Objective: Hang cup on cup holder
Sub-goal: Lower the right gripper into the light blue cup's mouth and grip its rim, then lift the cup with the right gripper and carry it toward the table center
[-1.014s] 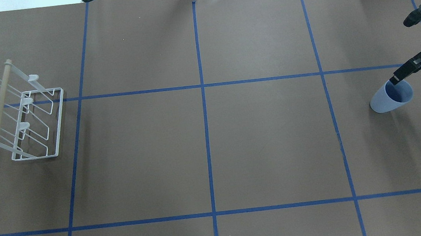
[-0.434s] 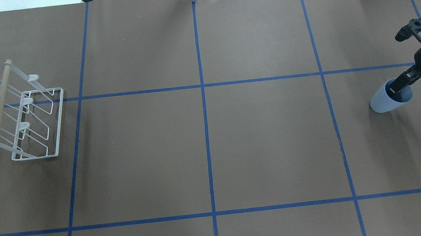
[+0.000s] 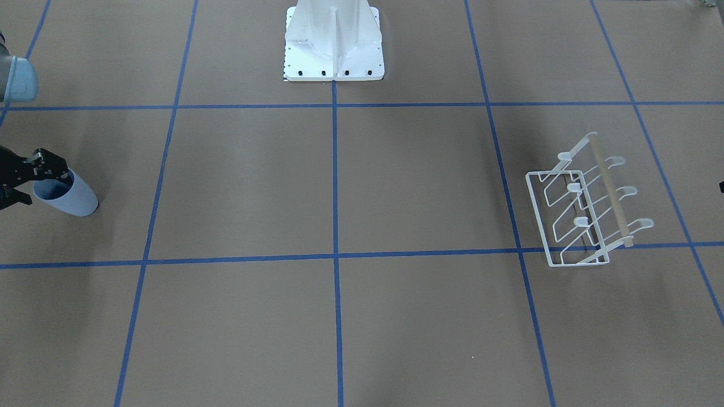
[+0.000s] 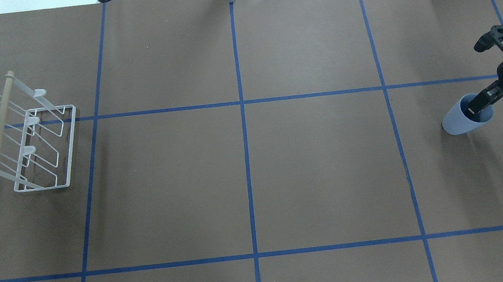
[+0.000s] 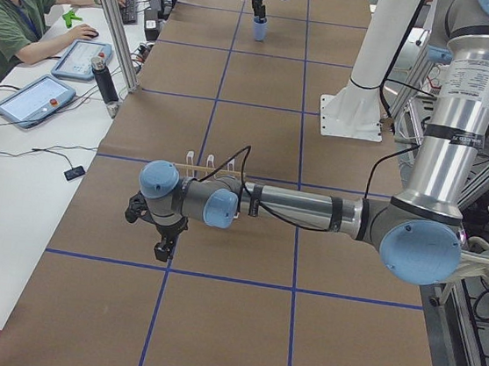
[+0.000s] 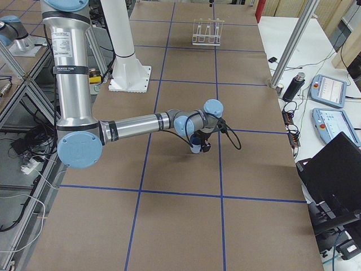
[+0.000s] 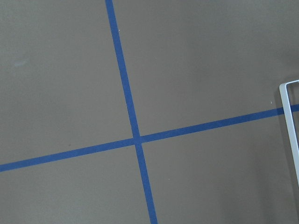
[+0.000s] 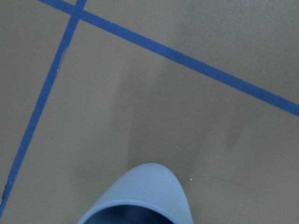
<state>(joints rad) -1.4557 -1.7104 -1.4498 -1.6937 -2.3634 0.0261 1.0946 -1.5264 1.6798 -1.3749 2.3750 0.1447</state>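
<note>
Bare table between cup, cup holder

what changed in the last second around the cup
The right gripper, open, moved slightly toward the robot, and its lower finger went from the cup's rim down into the cup's mouth. Nothing has been gripped or released. The cup stands on the same spot, and the cup holder has not moved.

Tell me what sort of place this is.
Probably a robotics lab work cell: a table gridded with blue tape, a large robot arm reaching over it, and an operator seated beside control tablets.
</note>
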